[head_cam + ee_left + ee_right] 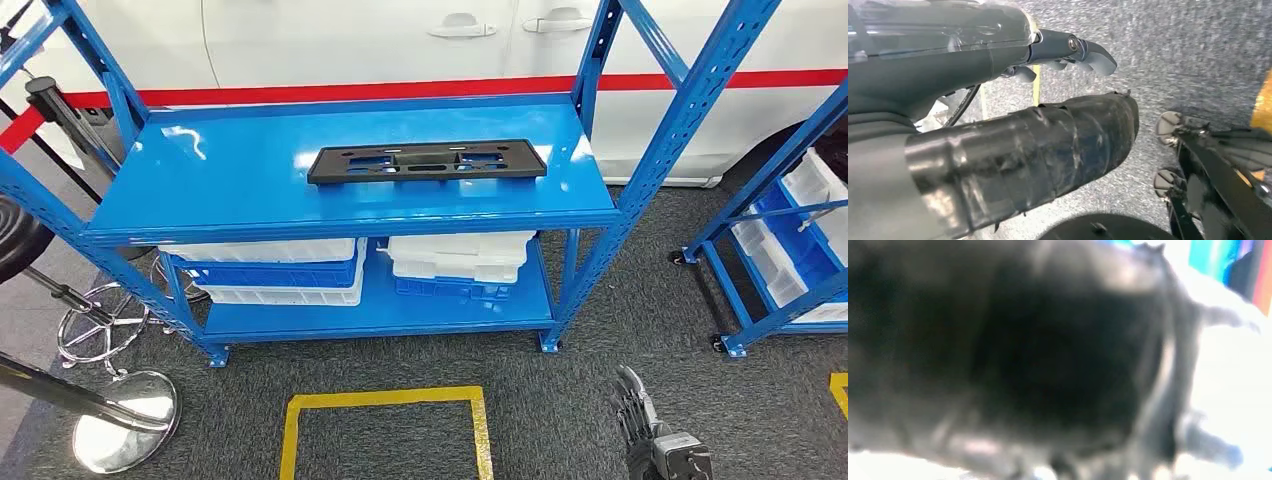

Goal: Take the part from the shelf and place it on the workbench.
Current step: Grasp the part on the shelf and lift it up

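The part point(428, 162) is a flat, long black plastic panel with cut-outs. It lies on the top board of the blue shelf point(250, 190), right of its middle. My right hand point(640, 415) hangs low at the lower right, far in front of the shelf, fingers pointing forward and slightly apart, holding nothing. In the right wrist view that hand point(1023, 355) is a dark blur, too close to read. My left hand point(1048, 135) hangs over the grey carpet with its black-taped thumb point(1093, 52) stretched out and nothing in it.
White and blue bins point(290, 272) are stacked on the shelf's lower board. A second blue rack point(790, 240) with bins stands at the right. A yellow taped square point(385, 430) marks the carpet ahead. Chrome stanchion bases point(125, 420) stand at the left; a white car point(400, 40) is behind.
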You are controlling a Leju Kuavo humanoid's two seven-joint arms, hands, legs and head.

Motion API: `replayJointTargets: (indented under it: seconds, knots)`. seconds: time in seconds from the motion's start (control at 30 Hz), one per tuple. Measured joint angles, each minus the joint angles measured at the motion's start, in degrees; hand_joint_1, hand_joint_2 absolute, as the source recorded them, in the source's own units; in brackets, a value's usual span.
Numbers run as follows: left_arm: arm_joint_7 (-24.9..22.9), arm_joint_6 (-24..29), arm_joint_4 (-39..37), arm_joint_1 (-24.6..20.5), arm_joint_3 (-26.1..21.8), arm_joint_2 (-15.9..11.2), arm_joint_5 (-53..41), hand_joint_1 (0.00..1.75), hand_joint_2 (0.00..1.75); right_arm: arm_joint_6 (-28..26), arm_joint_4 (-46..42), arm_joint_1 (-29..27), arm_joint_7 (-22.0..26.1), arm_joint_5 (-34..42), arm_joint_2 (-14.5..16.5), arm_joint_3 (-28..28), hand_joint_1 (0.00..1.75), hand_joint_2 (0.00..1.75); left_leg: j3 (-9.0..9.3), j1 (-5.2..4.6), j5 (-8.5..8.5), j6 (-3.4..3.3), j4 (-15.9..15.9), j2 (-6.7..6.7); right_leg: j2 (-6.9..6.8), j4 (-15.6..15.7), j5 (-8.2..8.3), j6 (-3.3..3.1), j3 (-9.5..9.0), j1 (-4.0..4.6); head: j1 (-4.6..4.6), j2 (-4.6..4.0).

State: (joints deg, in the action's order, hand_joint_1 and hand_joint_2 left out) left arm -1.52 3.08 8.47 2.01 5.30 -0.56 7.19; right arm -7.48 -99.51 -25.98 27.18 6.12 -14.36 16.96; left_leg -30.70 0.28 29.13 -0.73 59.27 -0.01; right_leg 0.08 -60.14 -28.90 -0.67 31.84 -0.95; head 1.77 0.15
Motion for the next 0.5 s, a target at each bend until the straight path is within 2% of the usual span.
replayJointTargets:
  seconds: [0.07,0.1,0.17,0.2,0.23,0.3,0.33,0.37,0.4,0.43,0.5]
  knots:
    - [0.1,0.0,0.0,0.0,0.1,-0.1,0.0,0.0,0.0,-0.4,-0.7,0.0,0.0,-0.3,-0.5,0.5,0.0,0.0,-0.13,-0.12,-0.08,-0.1,-0.1,-0.01,-0.02,0.1,0.11,0.32,0.03,-0.05,-0.01,0.0]
    - [0.1,0.0,0.0,-0.1,0.3,-0.1,0.0,0.0,0.0,-0.7,-1.3,0.0,0.1,-0.6,-1.0,0.9,0.0,0.0,-0.23,-0.2,-0.2,-0.27,-0.3,-0.03,-0.02,0.3,0.22,0.68,0.01,-0.05,-0.01,0.0]
    - [0.2,0.0,0.0,-0.1,0.4,-0.2,0.0,0.0,0.0,-1.0,-2.5,0.0,0.1,-0.9,-1.9,1.6,0.0,0.0,0.11,0.06,-0.69,-0.94,-1.0,0.01,-0.01,0.0,-0.13,1.28,0.02,-0.11,-0.01,0.0]
    - [0.2,0.0,0.0,-0.1,0.5,-0.3,0.0,0.0,0.0,-1.0,-3.0,0.0,0.1,-1.0,-2.3,1.8,0.0,0.0,0.31,0.21,-0.98,-1.34,-1.4,0.1,0.0,-1.2,-1.09,1.49,0.53,-0.13,-0.01,0.0]
    - [0.2,0.0,0.0,-0.1,0.5,-0.3,0.0,0.0,0.0,-1.0,-3.3,0.0,0.1,-1.0,-2.7,2.0,0.0,0.0,0.47,0.32,-1.21,-1.67,-1.7,0.19,0.0,-3.5,-2.58,1.62,1.55,-0.2,-0.02,0.0]
    - [0.2,0.0,0.0,-0.1,0.5,-0.3,0.0,0.0,0.0,-1.3,-3.6,0.1,0.1,-1.1,-3.3,2.4,0.0,0.0,0.37,0.18,-1.34,-1.96,-1.8,0.29,-0.02,-10.6,-6.14,1.85,4.96,-0.29,-0.03,0.0]
    - [0.2,-0.1,0.0,-0.1,0.5,-0.3,0.0,0.0,0.0,-1.6,-3.6,0.1,-0.1,-1.5,-3.5,2.6,0.0,0.0,0.33,0.1,-1.33,-1.98,-1.7,0.29,-0.03,-13.5,-7.01,1.95,6.42,-0.3,-0.03,0.0]
    - [0.2,-0.1,0.0,-0.1,0.5,-0.3,0.0,0.0,0.0,-2.2,-3.6,0.2,-0.4,-2.0,-3.7,2.9,0.0,0.0,0.34,0.02,-1.29,-2.0,-1.7,0.28,-0.04,-14.9,-6.9,2.0,7.18,-0.3,-0.03,-0.01]
    - [0.1,-0.3,0.0,-0.1,0.6,-0.4,0.0,0.0,0.0,-2.9,-3.5,0.5,-1.0,-2.8,-4.1,3.3,0.0,0.0,0.42,-0.06,-1.23,-2.01,-1.7,0.27,-0.04,-13.7,-5.52,1.95,6.73,-0.3,-0.02,-0.01]
    - [0.0,-0.4,0.0,-0.1,0.8,-0.4,-0.1,0.0,0.0,-3.6,-3.4,1.0,-1.6,-3.7,-4.5,3.6,0.0,0.0,0.53,-0.12,-1.16,-1.99,-1.6,0.26,-0.04,-10.8,-3.47,1.8,5.42,-0.28,-0.02,-0.01]
    - [-0.3,-1.0,0.0,-0.2,1.2,-0.4,-0.6,0.0,0.0,-4.4,-3.0,2.7,-2.7,-5.6,-5.3,4.3,0.0,0.0,0.66,-0.27,-0.95,-1.79,-1.5,0.27,-0.05,-2.9,-0.01,1.24,1.77,-0.05,-0.02,0.0]
